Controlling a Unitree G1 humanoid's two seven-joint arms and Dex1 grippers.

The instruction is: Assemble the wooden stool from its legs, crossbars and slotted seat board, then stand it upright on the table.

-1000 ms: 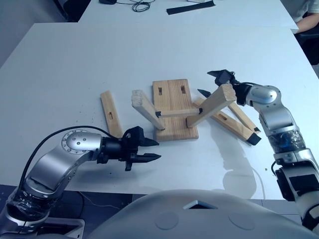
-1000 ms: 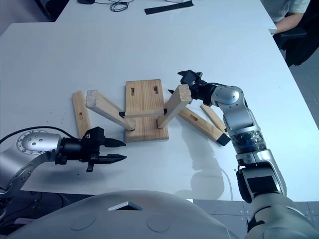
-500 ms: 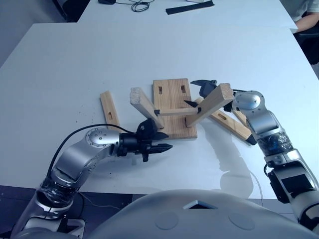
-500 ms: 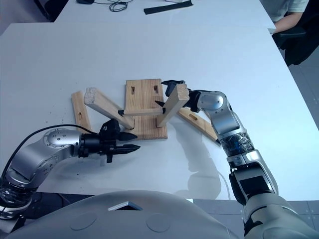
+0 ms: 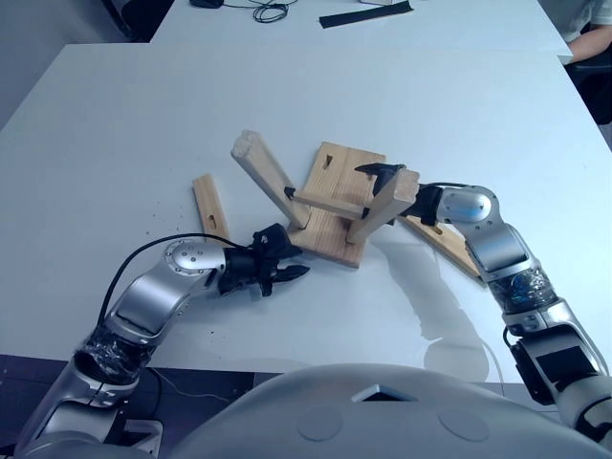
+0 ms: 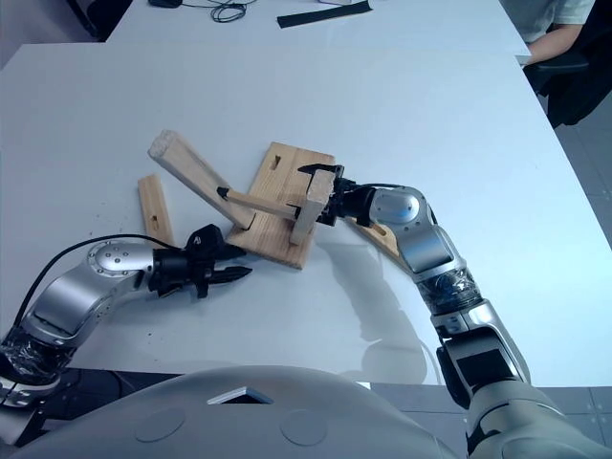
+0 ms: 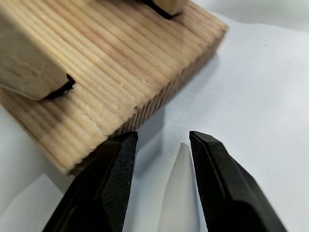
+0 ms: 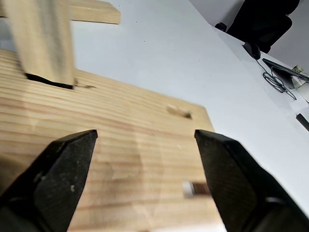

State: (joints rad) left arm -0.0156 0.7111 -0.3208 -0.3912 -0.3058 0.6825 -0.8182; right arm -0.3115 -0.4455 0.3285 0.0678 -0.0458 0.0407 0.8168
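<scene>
The slotted seat board (image 5: 330, 225) lies flat and skewed at the table's middle. Two legs stand slanted in its slots, a left one (image 5: 263, 172) and a right one (image 5: 384, 201), joined by a thin crossbar (image 5: 325, 203). My right gripper (image 5: 381, 180) is open at the right leg's upper end, one finger reaching past behind it; its wrist view has the right gripper (image 8: 145, 133) spread wide over the board (image 8: 125, 159). My left gripper (image 5: 296, 272) is open and empty, low on the table beside the board's near corner (image 7: 111, 92); in its wrist view the left gripper (image 7: 163, 137) shows a narrow gap.
A loose slotted wooden piece (image 5: 210, 212) lies left of the board. More loose wooden pieces (image 5: 442, 241) lie under my right forearm. Cables and a dark strip (image 5: 365, 13) sit on the far table. The white tabletop (image 5: 143, 105) stretches wide to the left and back.
The board with its legs has turned, the left leg's top swinging up and away. My right gripper moved left with the right leg. My left gripper moved lower.
</scene>
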